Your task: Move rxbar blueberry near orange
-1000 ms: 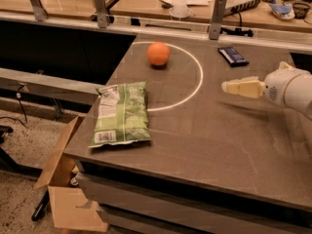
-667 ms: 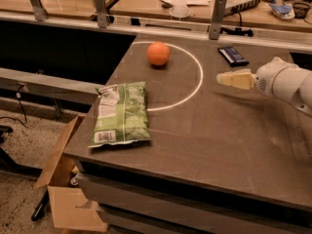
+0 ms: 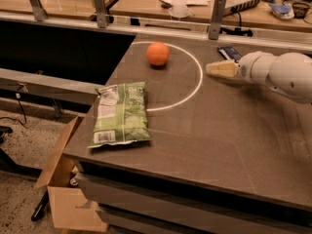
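The orange (image 3: 158, 53) sits on the far part of the dark table (image 3: 204, 140), inside a white painted circle. The rxbar blueberry (image 3: 228, 52), a small dark blue wrapper, lies flat near the table's far edge, right of the orange; the arm covers part of it. My gripper (image 3: 215, 68) reaches in from the right on a white arm, its pale tip pointing left. It hovers just in front of the bar and right of the orange, and holds nothing that I can see.
A large green chip bag (image 3: 121, 113) lies near the table's left front edge. A cardboard box (image 3: 63, 179) stands on the floor at the left. Metal posts (image 3: 217, 16) and a rail run behind the table, with a cluttered bench beyond.
My gripper has moved away from the camera and a little left, from the table's right middle to just in front of the blue bar. The orange, the bar and the bag have not moved.
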